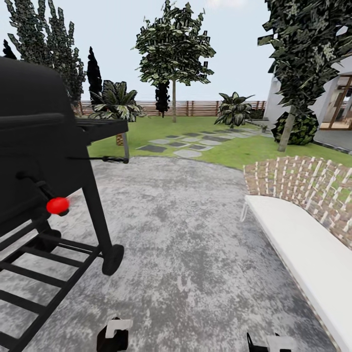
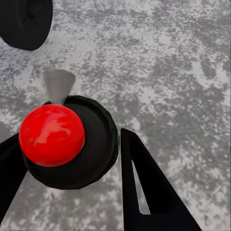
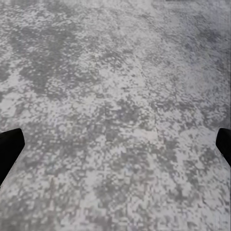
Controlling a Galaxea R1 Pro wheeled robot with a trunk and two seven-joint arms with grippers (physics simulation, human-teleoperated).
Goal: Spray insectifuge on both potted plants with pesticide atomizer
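Black fingers (image 3: 10,144) spread over paving (image 3: 115,96)

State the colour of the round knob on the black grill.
Bright red knob; clearest in the head view.

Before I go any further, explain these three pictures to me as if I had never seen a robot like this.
This is a simulated wheeled robot with two arms, each ending in a two-fingered claw. The big picture comes from a camera on its head, looking forward and down. It stands on a grey mottled patio. A black barbecue grill with a red knob is at its left, a white bench at its right. Ahead lie the lawn, stepping stones, trees and a brown fence.

The other two pictures come from cameras near each claw. The left claw hangs over the patio, closed around the atomizer; a red ball on a black disc shows between its dark fingers. The right claw is open, with bare paving below it.
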